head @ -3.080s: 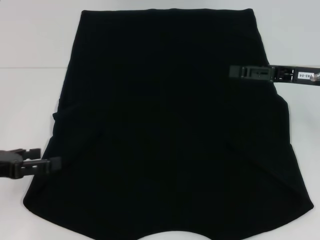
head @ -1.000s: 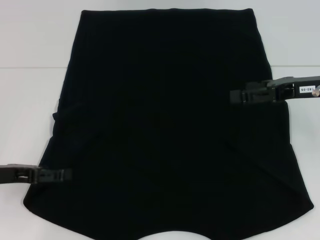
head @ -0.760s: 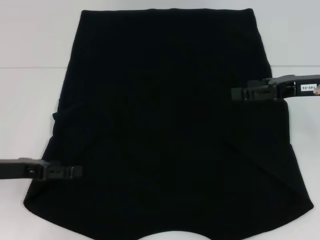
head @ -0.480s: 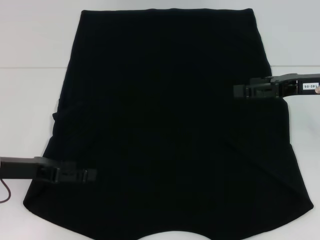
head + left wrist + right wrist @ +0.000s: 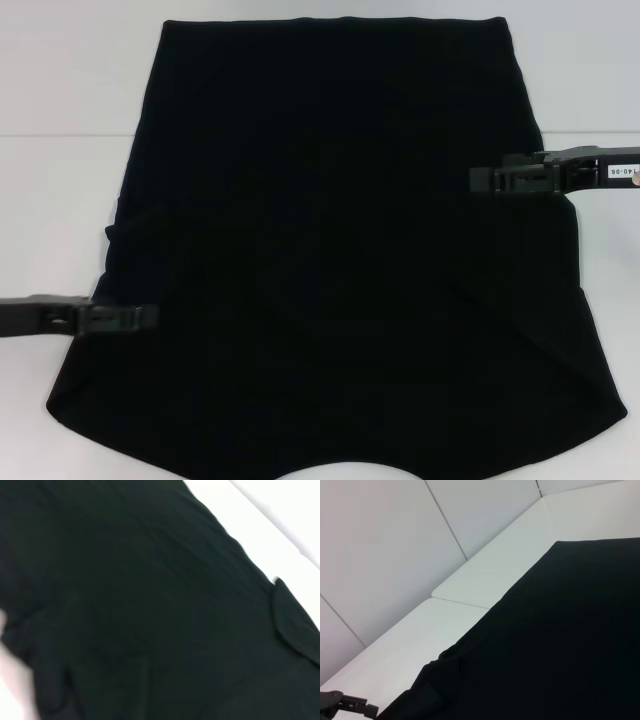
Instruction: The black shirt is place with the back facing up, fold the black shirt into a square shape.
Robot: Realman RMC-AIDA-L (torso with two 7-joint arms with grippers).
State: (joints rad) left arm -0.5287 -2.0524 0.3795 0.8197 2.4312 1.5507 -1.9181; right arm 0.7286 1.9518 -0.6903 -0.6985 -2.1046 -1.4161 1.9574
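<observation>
The black shirt (image 5: pixel 340 250) lies flat on the white table (image 5: pixel 60 200), its plain side up and no lettering showing. Its far edge is straight, and its sides widen toward me. My left gripper (image 5: pixel 150 316) reaches in low over the shirt's left edge, near the front. My right gripper (image 5: pixel 477 180) hangs over the shirt's right edge, farther back. The left wrist view is filled with black shirt (image 5: pixel 140 610), with a small folded flap (image 5: pixel 295 630) at its edge. In the right wrist view the shirt (image 5: pixel 560 645) spreads over the table, and the left gripper (image 5: pixel 350 702) shows far off.
A seam (image 5: pixel 70 135) runs across the white table on both sides of the shirt. Bare tabletop (image 5: pixel 600 80) lies to the left and right of the shirt. Grey wall panels (image 5: pixel 380 540) stand behind the table in the right wrist view.
The left gripper pushed right over the shirt, then drew back left and a little farther from me. The right gripper came nearer over three seconds and has hardly moved since.
</observation>
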